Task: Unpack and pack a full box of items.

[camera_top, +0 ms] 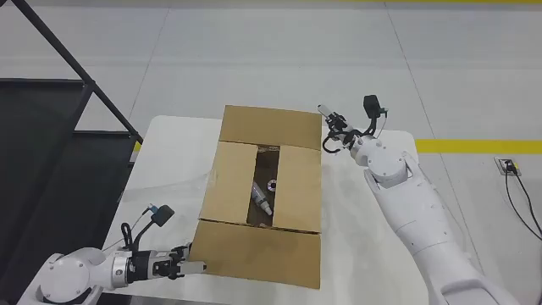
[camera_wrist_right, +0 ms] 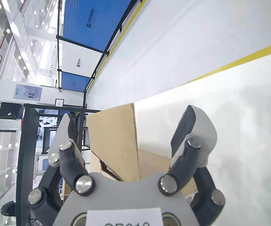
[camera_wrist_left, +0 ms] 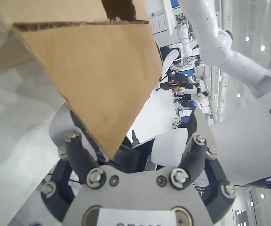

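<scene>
Box (camera_top: 271,254) open; left hand (camera_top: 194,266) wide around flap corner (camera_wrist_left: 107,118), right hand (camera_top: 327,127) wide beside far flap (camera_top: 271,125).

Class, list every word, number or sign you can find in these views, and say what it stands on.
Blue wall panel: dark brand logo, not quoted.
White panel: smaller logo, same.
Wall poster: too small.
Left gripper label: cut off by the frame.
Right gripper label: cut off too.
Items in cardboard box: too small.
</scene>
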Tool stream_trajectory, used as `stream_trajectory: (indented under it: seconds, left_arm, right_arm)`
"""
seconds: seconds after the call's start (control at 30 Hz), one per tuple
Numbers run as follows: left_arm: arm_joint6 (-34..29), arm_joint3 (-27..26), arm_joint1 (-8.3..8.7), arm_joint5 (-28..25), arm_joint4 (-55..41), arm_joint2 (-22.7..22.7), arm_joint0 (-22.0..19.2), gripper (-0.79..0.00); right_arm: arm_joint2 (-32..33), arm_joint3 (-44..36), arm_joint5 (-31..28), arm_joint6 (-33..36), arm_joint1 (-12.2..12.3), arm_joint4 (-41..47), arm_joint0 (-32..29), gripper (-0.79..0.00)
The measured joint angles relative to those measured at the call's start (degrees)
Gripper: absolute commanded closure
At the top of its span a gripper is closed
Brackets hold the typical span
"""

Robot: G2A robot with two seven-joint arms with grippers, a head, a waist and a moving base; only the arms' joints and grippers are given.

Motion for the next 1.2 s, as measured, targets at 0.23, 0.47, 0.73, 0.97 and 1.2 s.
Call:
stream_trajectory:
  seconds: [0.23,0.47,0.73,0.97,1.2]
  left_arm:
    - [1.4,2.0,0.86,-1.4,-7.8,-1.1,-0.7,-0.785]
    - [3.6,4.3,0.49,-0.3,-14.7,-1.1,-2.7,-0.785]
    - [13.1,2.2,0.02,1.4,-10.6,-1.4,-2.7,-0.785]
    - [20.0,-2.5,-0.5,2.6,-6.5,-0.5,-2.6,-0.785]
    - [23.5,-4.5,-0.93,4.4,-3.2,0.8,-3.1,-0.785]
  right_arm:
    - [-0.4,8.6,-7.1,8.7,-1.2,5.7,4.5,-0.785]
    - [1.8,11.9,-13.3,17.6,-1.0,11.9,6.6,-0.785]
    - [3.9,9.0,-17.0,25.7,-0.1,15.6,6.4,-0.785]
    - [4.4,1.7,-17.0,30.5,0.9,15.4,4.0,-0.785]
    - [4.5,-9.9,-12.9,27.9,2.1,10.3,-1.3,-0.785]
